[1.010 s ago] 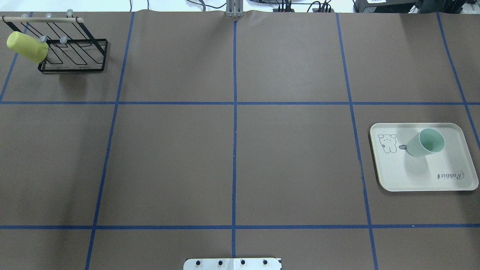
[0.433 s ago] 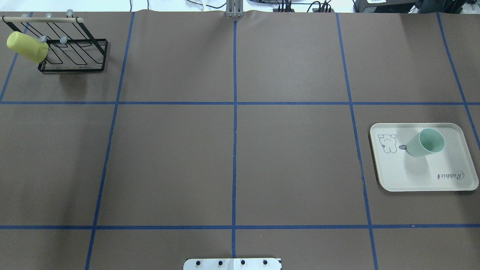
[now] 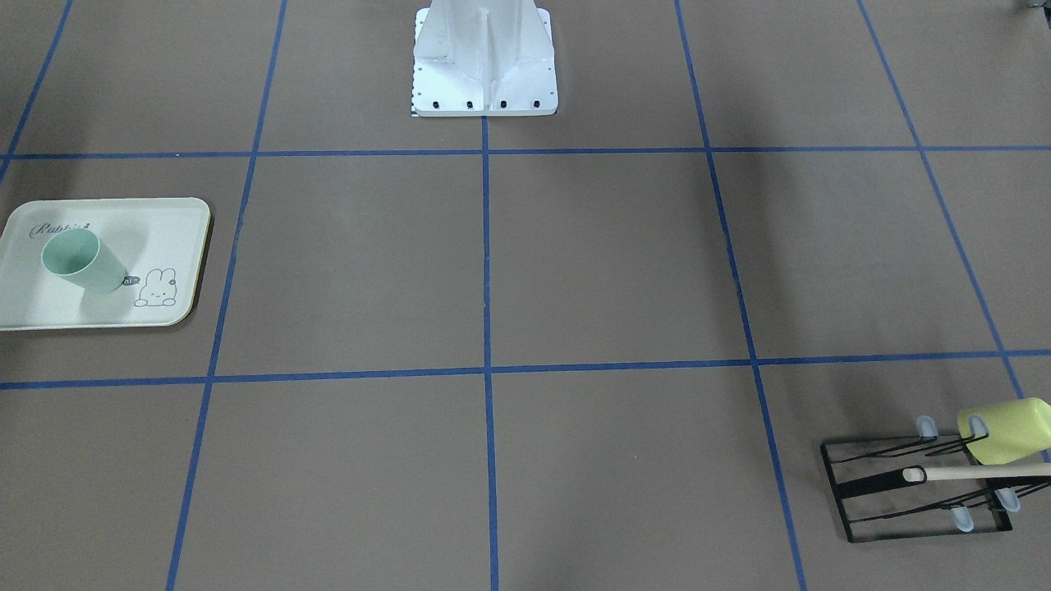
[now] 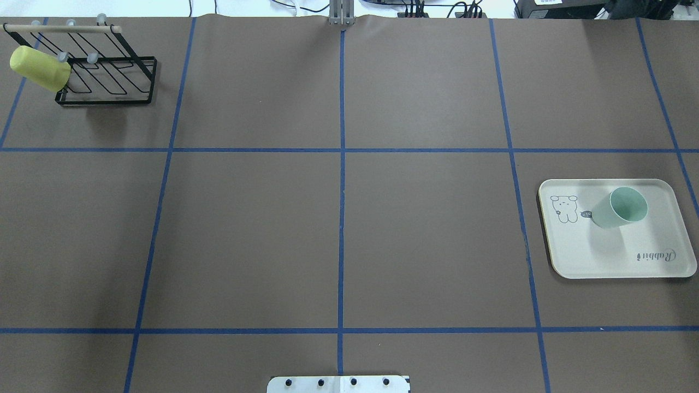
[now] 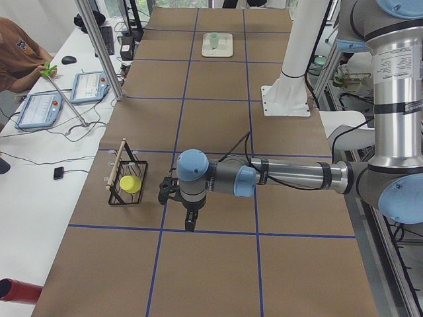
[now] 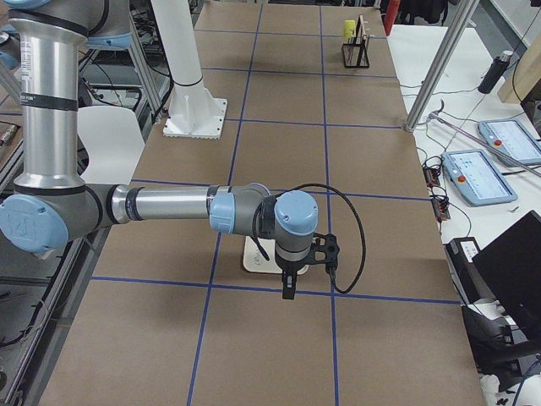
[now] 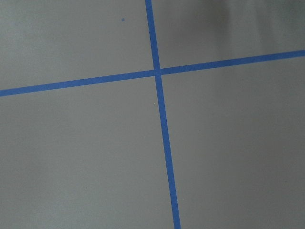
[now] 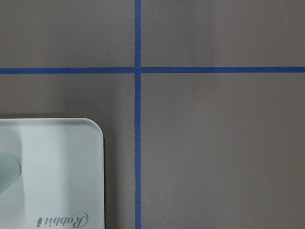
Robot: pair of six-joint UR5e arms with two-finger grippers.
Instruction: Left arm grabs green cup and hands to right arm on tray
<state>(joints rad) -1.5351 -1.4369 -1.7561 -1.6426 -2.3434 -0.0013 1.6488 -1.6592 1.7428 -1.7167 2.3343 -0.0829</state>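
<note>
All steps look done, nothing left for you | pale mint-green plastic tumbler [image 4: 620, 208] stands upright on cream rectangular rabbit-print tray [image 4: 600, 256], brown worktop [image 4: 426, 234] | left fingers [image 5: 190, 222], right fingers [image 6: 289, 289]: off the tumbler, spread you cannot tell

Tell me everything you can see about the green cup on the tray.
The green cup is a small, pale mint tumbler, smooth, handleless and slightly tapered toward its base; it looks like plastic. It stands upright with its open mouth up, and its inside looks empty. It rests on the cream tray, in the half farther from the robot, between the rabbit drawing and the "Rabbit" script. Only the tray touches it.
</note>
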